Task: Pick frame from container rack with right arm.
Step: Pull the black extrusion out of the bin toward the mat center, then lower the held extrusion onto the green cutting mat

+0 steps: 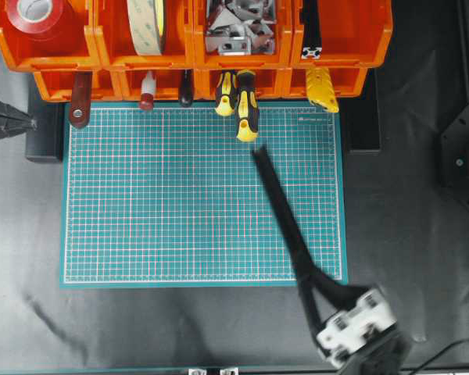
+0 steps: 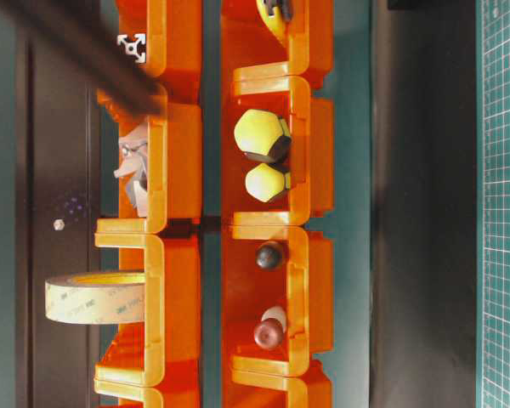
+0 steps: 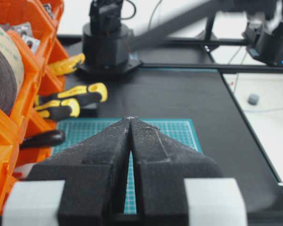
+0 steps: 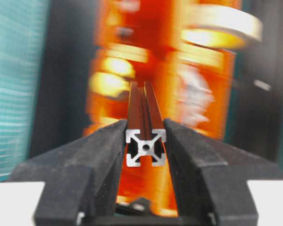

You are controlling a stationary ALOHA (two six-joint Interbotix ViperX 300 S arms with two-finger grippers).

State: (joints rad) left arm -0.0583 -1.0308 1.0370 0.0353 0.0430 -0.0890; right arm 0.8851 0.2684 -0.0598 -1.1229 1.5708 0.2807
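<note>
My right gripper (image 1: 311, 275) is shut on the frame (image 1: 277, 205), a long black bar held slantwise over the green mat, its far tip pointing toward the container rack (image 1: 195, 61). In the right wrist view the frame's silver slotted end face (image 4: 145, 147) sits clamped between the two black fingers (image 4: 104, 146), with the orange rack (image 4: 203, 89) blurred behind. A second bar (image 1: 313, 51) lies in the rack's upper right bin. My left gripper (image 3: 130, 118) is shut and empty, parked at the mat's left side (image 1: 27, 123).
The green mat (image 1: 164, 195) lies below the rack. Yellow-and-black screwdriver handles (image 1: 246, 109) stick out of the lower bins over the mat's top edge, close to the bar's tip. Tape rolls (image 1: 144, 27) and metal brackets (image 1: 238, 27) fill the upper bins.
</note>
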